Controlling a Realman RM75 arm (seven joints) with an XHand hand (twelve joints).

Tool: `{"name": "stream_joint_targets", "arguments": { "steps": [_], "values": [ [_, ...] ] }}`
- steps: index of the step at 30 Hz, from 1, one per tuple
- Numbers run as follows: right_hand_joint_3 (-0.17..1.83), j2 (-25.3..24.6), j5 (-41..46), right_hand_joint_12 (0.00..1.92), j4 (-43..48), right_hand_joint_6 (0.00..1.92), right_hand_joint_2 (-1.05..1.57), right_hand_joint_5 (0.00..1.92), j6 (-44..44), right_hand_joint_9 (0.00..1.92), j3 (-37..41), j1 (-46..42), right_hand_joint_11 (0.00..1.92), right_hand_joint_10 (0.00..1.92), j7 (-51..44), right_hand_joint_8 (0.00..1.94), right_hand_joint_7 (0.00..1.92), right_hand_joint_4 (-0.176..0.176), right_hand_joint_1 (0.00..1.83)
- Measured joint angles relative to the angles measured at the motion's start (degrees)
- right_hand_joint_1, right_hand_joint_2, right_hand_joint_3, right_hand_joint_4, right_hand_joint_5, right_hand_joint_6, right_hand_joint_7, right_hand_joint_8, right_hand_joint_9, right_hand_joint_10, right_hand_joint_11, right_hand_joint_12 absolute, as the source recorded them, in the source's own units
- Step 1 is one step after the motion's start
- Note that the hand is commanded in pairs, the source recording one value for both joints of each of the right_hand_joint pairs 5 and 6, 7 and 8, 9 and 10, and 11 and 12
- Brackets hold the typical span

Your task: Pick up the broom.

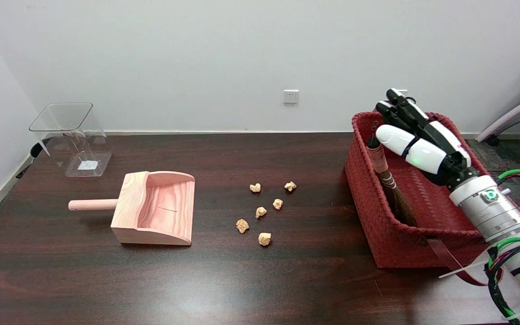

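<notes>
While empty, fingers [395,109] spread, near broom [385,174]

— Anything written that you can read here?

— Nothing legible. The clear container [71,135] at the far left of the counter [224,280] has a small white label on its base, but whatever is printed on it is too small to make out.

— What about the broom [388,183] in the red basket [377,234]?

— Its handle has a pinkish wrap with faint dark marks. They could be print, I cannot tell, and no letter can be read.

— And the arm?

— Only a small green light on the wrist behind the right hand [415,135]. No brand, no number.
</notes>
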Motion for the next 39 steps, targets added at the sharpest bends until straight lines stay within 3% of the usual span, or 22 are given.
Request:
{"name": "stream_joint_targets", "arguments": {
  "steps": [5, 26, 39],
  "values": [
    [0.3, 0.6, -1.0, 0.0, 0.0, 0.0, 1.11, 0.0, -0.3, 0.0, -1.0, -0.5, 0.0, 0.0, -0.1, 0.15, 0.15, 0.0, 0.64],
    [0.58, 1.9, -6.5, 0.0, 0.0, 0.0, 1.09, 0.0, 3.5, 0.0, -2.3, -0.8, 0.0, 0.0, -3.6, 0.17, 0.17, 0.0, 0.59],
    [0.58, 2.2, -8.0, 0.0, 0.1, 0.0, 1.08, 0.0, 6.6, 0.0, -3.6, -0.8, 0.0, 0.0, -6.2, 0.18, 0.18, 0.0, 0.57]
  ]
}}
